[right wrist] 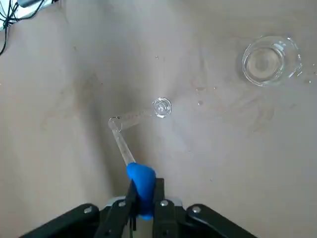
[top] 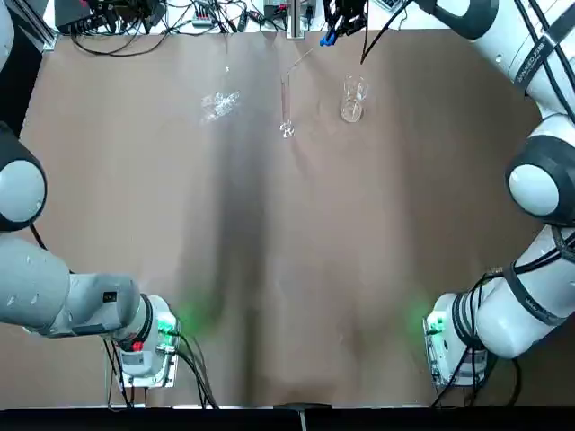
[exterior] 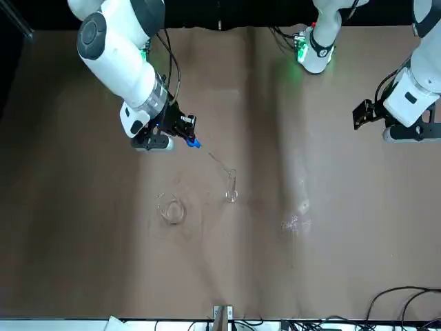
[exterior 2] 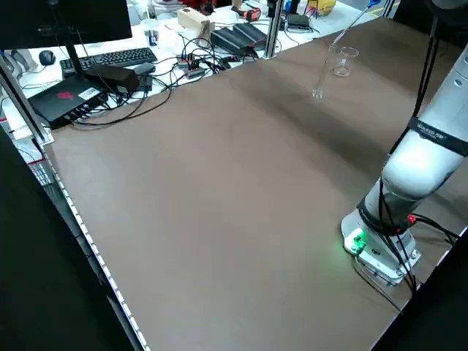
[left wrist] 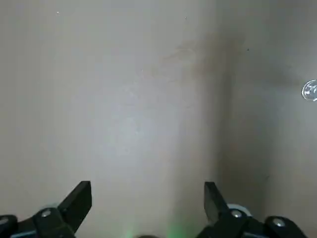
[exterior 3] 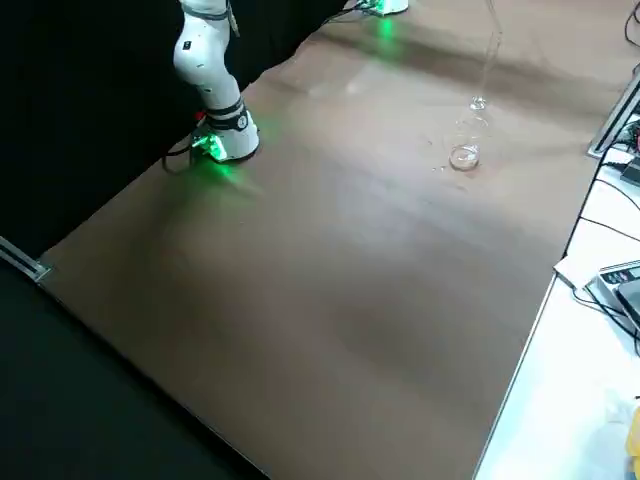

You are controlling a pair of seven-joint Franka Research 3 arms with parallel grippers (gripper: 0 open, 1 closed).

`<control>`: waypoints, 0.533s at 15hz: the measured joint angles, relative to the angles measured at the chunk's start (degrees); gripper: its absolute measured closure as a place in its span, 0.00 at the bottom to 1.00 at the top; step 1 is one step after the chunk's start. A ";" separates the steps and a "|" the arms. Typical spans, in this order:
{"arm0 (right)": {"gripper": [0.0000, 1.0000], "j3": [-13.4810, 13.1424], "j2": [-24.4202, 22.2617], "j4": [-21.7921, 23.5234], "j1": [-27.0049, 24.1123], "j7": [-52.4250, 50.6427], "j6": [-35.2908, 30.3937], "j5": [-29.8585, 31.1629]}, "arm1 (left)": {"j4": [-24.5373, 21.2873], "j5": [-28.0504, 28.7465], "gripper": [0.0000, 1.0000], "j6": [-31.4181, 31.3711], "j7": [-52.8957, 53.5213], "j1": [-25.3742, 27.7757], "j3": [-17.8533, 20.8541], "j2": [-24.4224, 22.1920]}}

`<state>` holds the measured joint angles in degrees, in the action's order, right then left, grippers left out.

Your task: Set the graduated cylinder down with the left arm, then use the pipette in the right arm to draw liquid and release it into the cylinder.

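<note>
Brown tabletop [top: 296, 233], clock-face read with six at my bases: one, with dull sheen and long soft shadows; a few droplets [right wrist: 200, 102] near the beaker. Green light glows at eight and at four. White bench [exterior 2: 157, 44] past the twelve o'clock edge: one, carrying a monitor [exterior 2: 66, 22], a keyboard [exterior 2: 117, 60], a mouse [exterior 2: 47, 57], dark boxes [exterior 2: 238, 38] and tangled cables [exterior 2: 194, 62]. Black curtain [exterior 3: 90, 110] behind the six o'clock edge.

Cylinder [top: 286, 103]: one, clear glass, upright on its foot toward twelve. Beaker [top: 353, 99]: one, clear, upright, near the cylinder at its three o'clock. Patch of glare on the tabletop: one, shiny, irregular, at the cylinder's nine o'clock.

Right gripper [right wrist: 145, 183]: one, mine, above the table toward twelve, closed on the pipette's blue bulb. Pipette [right wrist: 122, 144]: one, slanting down, tip at the cylinder's mouth; whether inside it, I cannot tell. Liquid: I cannot make it out in pipette or cylinder.

Left gripper [left wrist: 147, 193]: one, mine, above the table toward ten, fingers wide apart, holding nothing, well apart from the cylinder.
</note>
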<state>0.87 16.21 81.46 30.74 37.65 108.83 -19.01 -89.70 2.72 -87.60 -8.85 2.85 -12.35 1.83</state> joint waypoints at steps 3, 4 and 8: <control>0.86 0.00 0.00 0.00 0.03 0.00 -0.01 0.07 | 0.00 0.00 0.00 0.00 0.00 0.01 0.00 0.00; 0.86 0.00 0.00 0.00 0.05 0.00 -0.01 0.08 | 0.00 0.00 0.00 0.00 0.00 0.01 0.00 0.00; 0.87 0.02 0.00 0.00 0.57 0.00 -0.02 0.63 | 0.00 0.00 0.00 0.00 0.00 0.01 0.00 0.00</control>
<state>0.89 16.21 81.46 31.31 37.65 108.81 -18.39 -89.70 2.72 -87.60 -8.85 2.85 -12.36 1.83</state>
